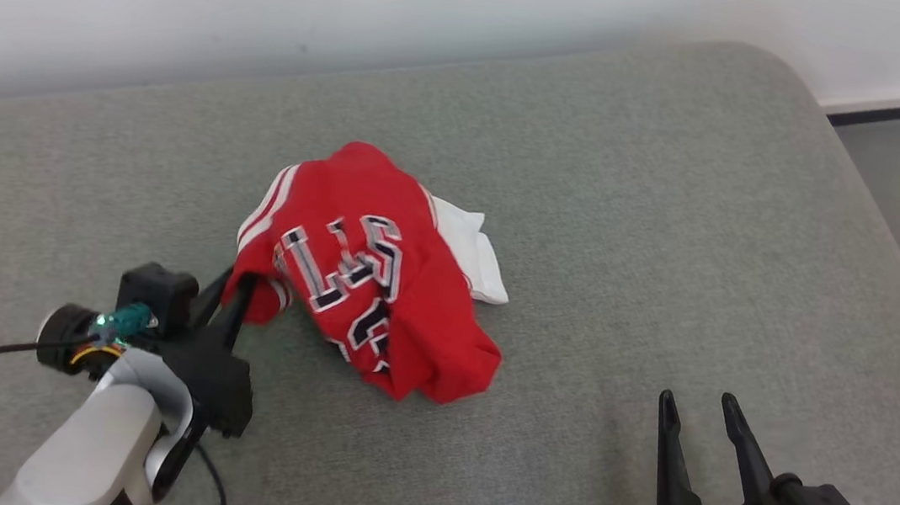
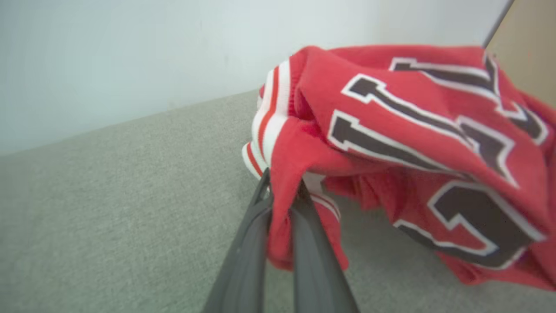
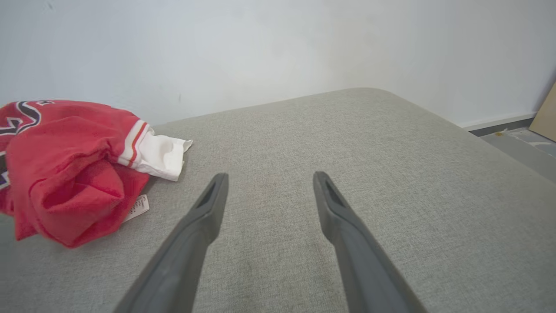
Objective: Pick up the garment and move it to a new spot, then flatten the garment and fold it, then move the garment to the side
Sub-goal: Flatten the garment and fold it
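Left gripper (image 2: 283, 188): fingers pinched together on a red fold at the near-left edge of the jersey (image 1: 379, 278).
Jersey: red with white trim and dark lettering, crumpled at the middle of the grey cushion (image 1: 675, 210).
Right gripper (image 1: 700, 404): fingers apart and empty, near the cushion's front right, well apart from the jersey.

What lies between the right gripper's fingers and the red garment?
Just bare grey cushion: the head view shows the open right gripper apart from the garment.
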